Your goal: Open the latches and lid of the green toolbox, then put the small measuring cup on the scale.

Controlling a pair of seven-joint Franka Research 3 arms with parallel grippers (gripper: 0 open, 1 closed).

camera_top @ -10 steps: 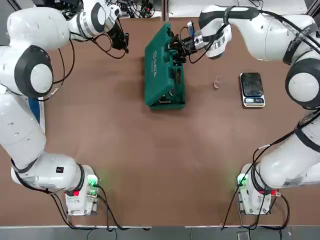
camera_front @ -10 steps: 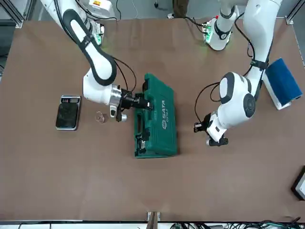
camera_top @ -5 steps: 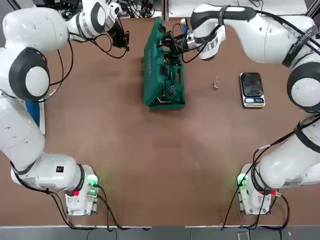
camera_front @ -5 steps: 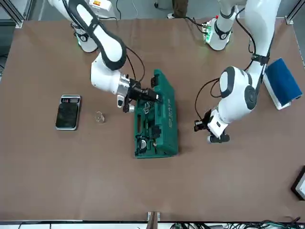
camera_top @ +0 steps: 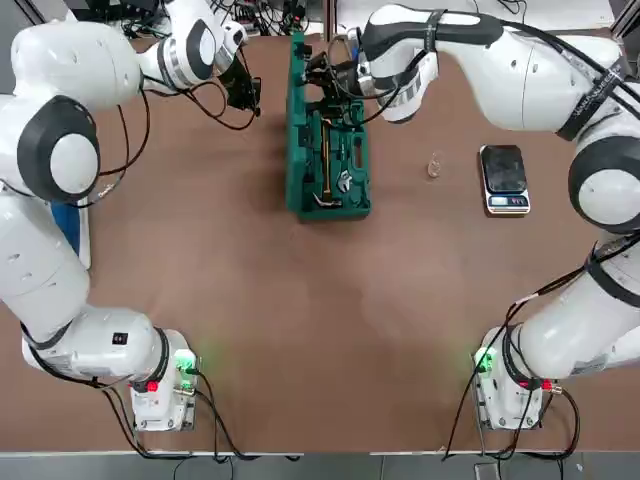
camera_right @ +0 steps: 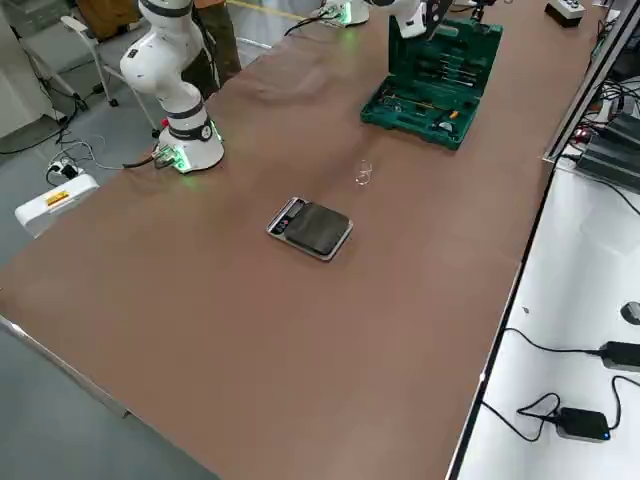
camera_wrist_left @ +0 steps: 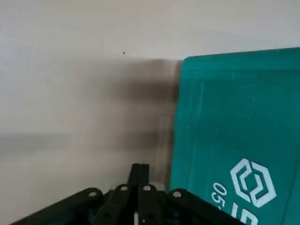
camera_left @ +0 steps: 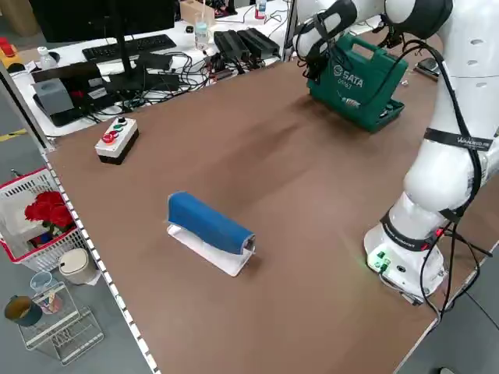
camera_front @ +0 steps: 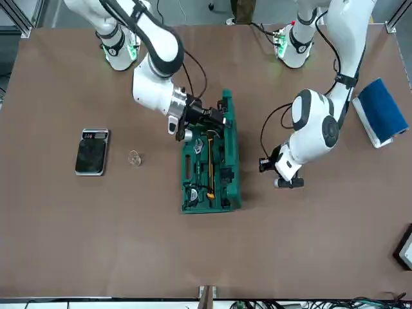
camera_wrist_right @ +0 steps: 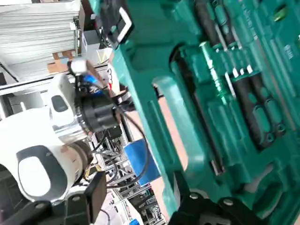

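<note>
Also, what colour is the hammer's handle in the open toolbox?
Yellow on the hammer; the front view shows it best.

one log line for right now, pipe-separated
toolbox lid raised | right gripper open at lid | left gripper shut, left of case

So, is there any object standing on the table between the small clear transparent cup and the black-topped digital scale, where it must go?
Nothing visible stands between them: the small clear transparent cup and the black-topped digital scale have only bare brown table in the gap.
</note>
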